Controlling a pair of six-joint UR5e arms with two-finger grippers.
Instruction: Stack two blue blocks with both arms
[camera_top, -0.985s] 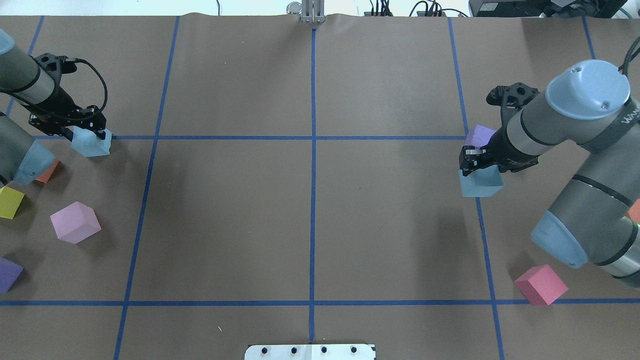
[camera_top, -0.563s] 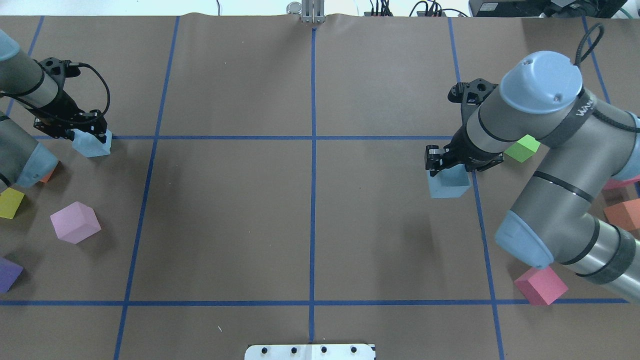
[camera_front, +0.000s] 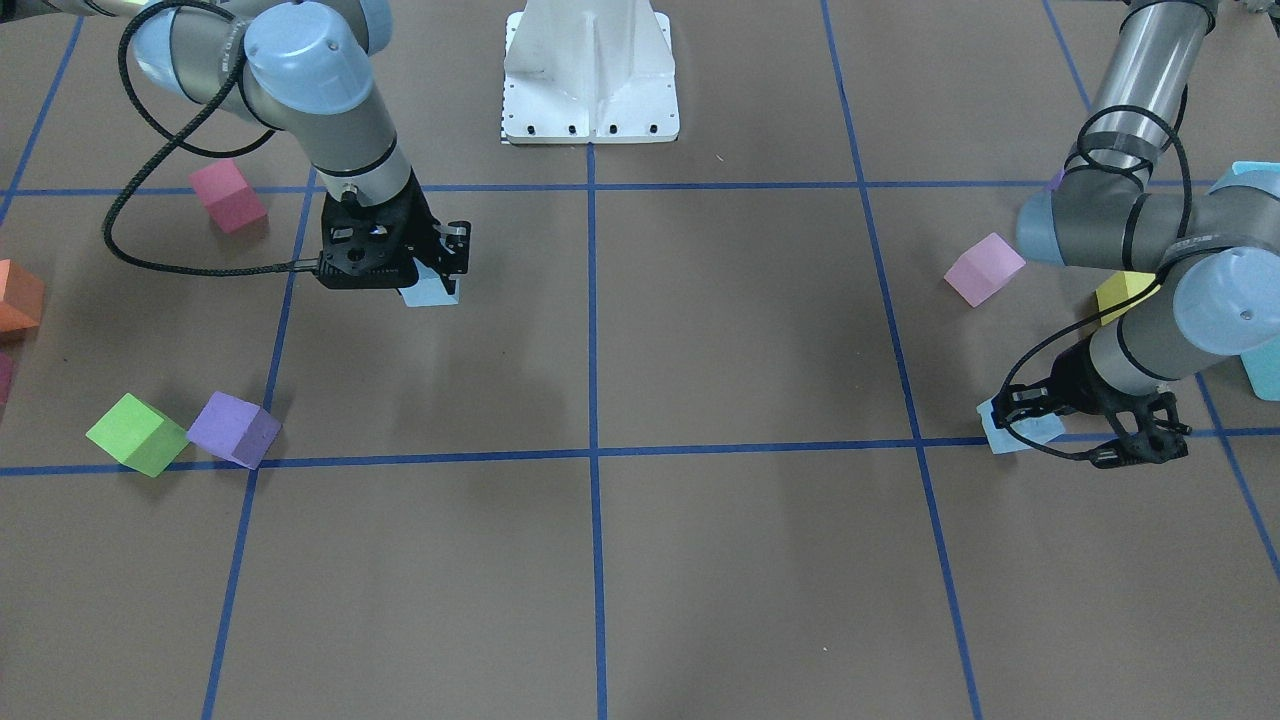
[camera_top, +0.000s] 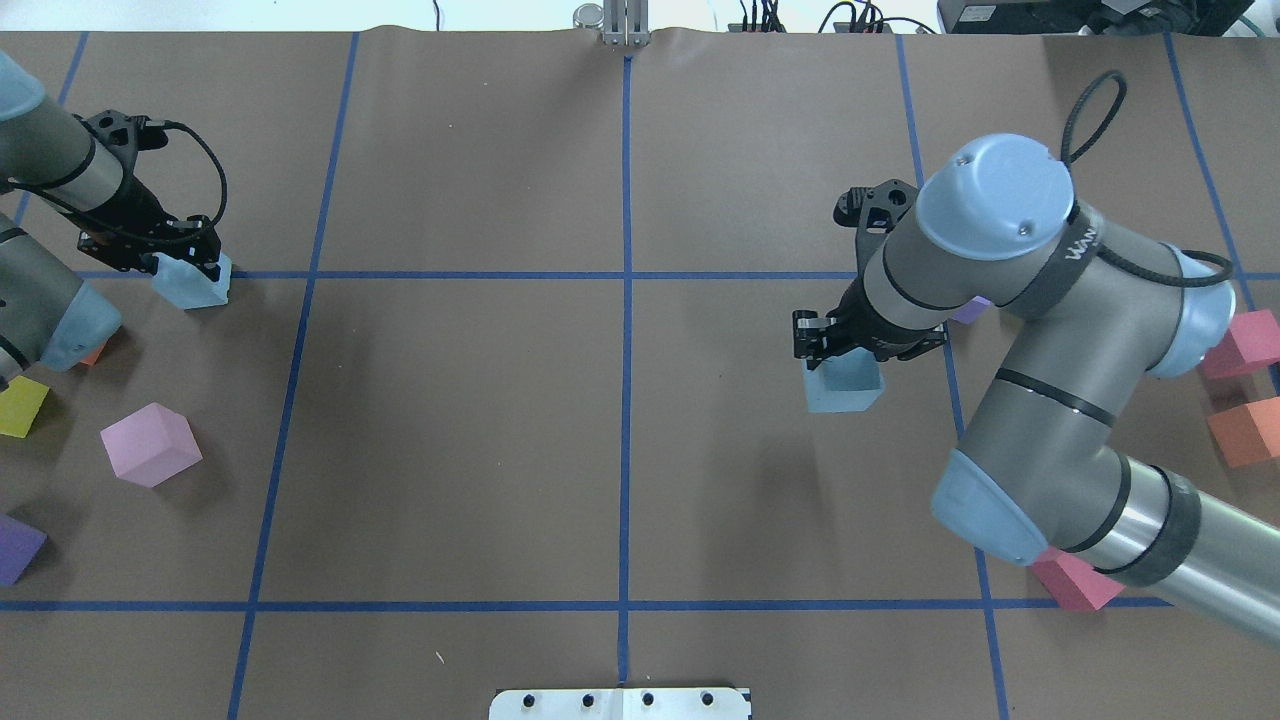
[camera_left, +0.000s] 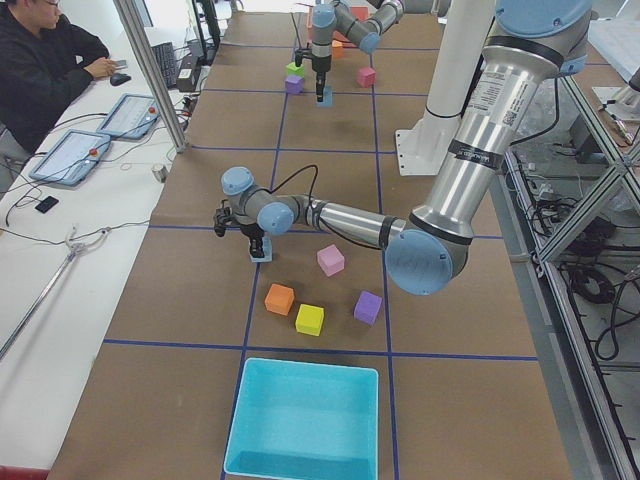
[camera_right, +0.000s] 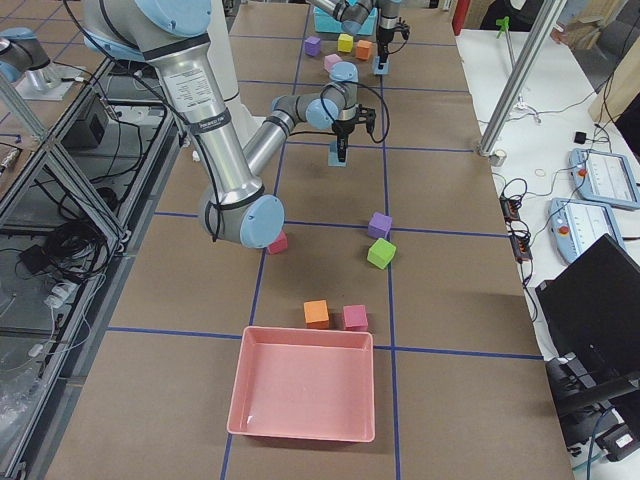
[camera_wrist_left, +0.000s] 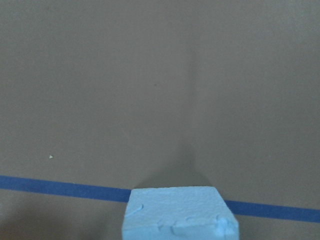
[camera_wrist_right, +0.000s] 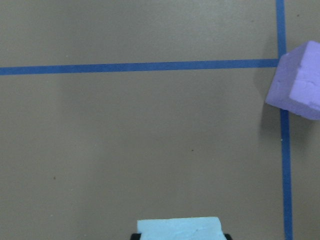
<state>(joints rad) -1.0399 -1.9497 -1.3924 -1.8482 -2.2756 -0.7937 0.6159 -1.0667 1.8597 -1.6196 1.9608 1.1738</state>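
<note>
My left gripper at the far left is closing on a pale blue block, low over a blue tape line; I cannot tell whether it touches the table. The block also shows in the front view and the left wrist view. My right gripper is shut on the second blue block and holds it above the table, right of centre. That block shows in the front view and the right wrist view.
Pink, yellow and purple cubes lie near the left arm. Magenta, orange and magenta cubes lie by the right arm. A purple cube and a green cube lie nearby. A teal tray and a pink tray stand at the table's ends.
My right arm has carried its blue block to the left, toward the table's centre. My left gripper with its block has shifted slightly right.
</note>
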